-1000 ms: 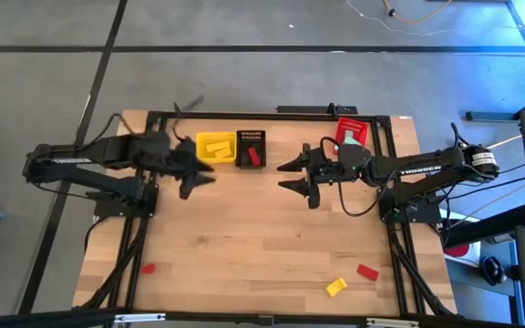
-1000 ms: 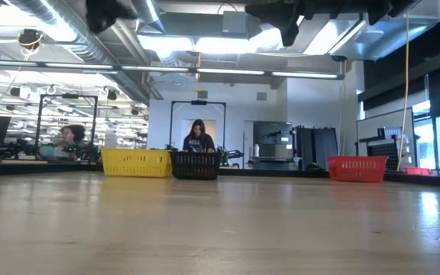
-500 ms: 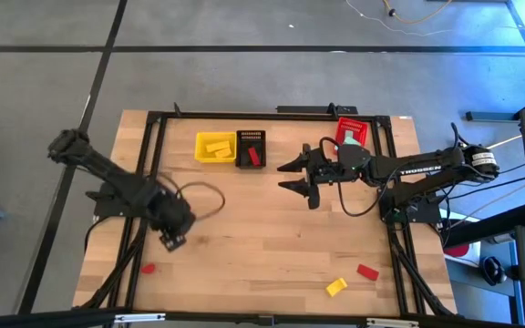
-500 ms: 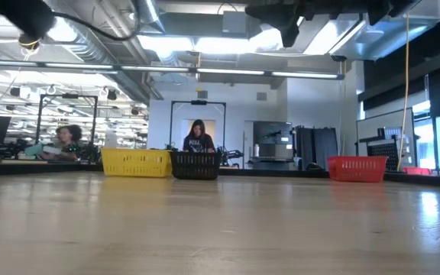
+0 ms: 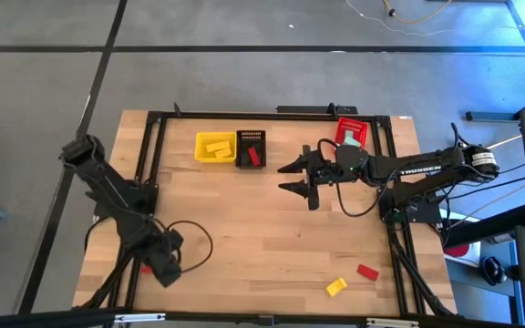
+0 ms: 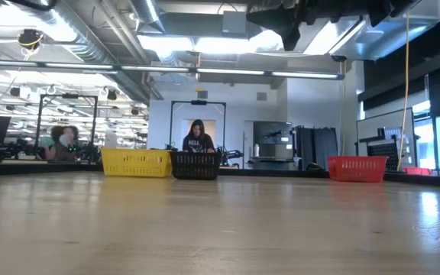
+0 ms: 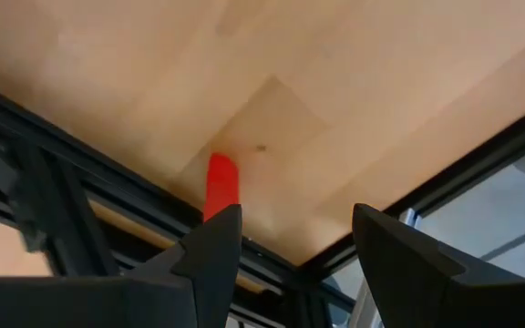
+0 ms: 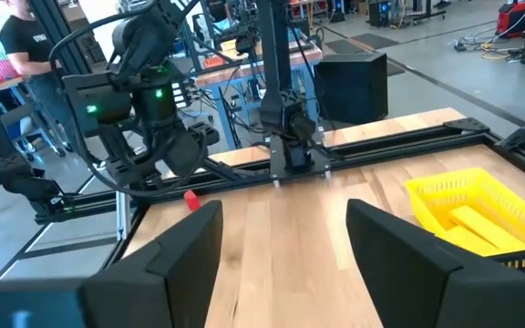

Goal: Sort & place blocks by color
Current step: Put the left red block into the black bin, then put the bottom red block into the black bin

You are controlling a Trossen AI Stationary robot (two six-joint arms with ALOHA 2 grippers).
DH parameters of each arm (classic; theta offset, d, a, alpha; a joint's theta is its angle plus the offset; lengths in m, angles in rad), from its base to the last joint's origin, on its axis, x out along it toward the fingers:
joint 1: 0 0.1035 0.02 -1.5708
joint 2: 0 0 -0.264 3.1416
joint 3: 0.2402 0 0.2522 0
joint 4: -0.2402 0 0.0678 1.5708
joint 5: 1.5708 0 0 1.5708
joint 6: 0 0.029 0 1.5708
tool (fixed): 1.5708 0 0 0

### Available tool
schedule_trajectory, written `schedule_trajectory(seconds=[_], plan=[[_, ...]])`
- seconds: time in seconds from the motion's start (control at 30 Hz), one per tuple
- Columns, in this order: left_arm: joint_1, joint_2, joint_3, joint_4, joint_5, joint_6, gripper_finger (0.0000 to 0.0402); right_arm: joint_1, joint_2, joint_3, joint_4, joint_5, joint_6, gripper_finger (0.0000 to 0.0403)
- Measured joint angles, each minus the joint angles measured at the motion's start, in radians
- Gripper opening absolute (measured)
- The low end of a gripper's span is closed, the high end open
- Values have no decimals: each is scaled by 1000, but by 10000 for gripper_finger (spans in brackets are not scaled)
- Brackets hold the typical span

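A small red block (image 5: 144,270) (image 7: 222,185) lies flat near the table's near left corner. My left gripper (image 5: 159,268) (image 7: 294,244) hovers right by it, open, with the block just ahead of its fingers and touching neither. My right gripper (image 5: 295,179) (image 8: 285,239) hangs open over the middle of the table, far from any block. A yellow block (image 5: 335,287) and another red block (image 5: 366,271) lie flat near the near right edge. The right wrist view shows the left arm and the red block (image 8: 190,199) across the table.
Three slotted baskets stand along the far edge: a yellow basket (image 5: 215,146) (image 6: 136,162) with yellow pieces inside, a black basket (image 5: 251,148) (image 6: 196,164) holding a red piece, and a red basket (image 5: 354,132) (image 6: 356,168). A black frame rail (image 7: 80,196) runs along the table's edge. People sit in the room behind.
My left arm has swung from beside the yellow basket at the far edge toward the near left corner and come down next to the red block there.
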Motion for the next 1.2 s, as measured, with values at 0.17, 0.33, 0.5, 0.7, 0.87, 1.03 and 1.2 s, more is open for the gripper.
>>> schedule_trajectory(seconds=[0.17, 0.33, 0.5, 0.7, 0.87, 1.03, 1.2], plan=[[-49, 17, 0, 10, -20, -89, 203, 0, 0, 0, 0, 0, 0, 236], [-59, 17, -50, 48, -1, -145, 203, 0, 0, 0, 0, 0, 1, 236], [-58, 17, -108, 138, 48, -179, 203, 0, 0, 0, 0, 0, 4, 236], [-58, 17, -174, 183, 89, -226, 203, 0, 0, 0, 0, 0, 5, 236], [-58, 17, -225, 255, 103, -250, 203, 0, 0, 0, 0, 0, 5, 236], [-59, 14, -298, 372, 159, -274, 203, 0, 0, 0, 0, 16, 5, 236], [-60, 19, -336, 358, 159, -265, 203, -1, 0, 0, 0, 42, 5, 236]])
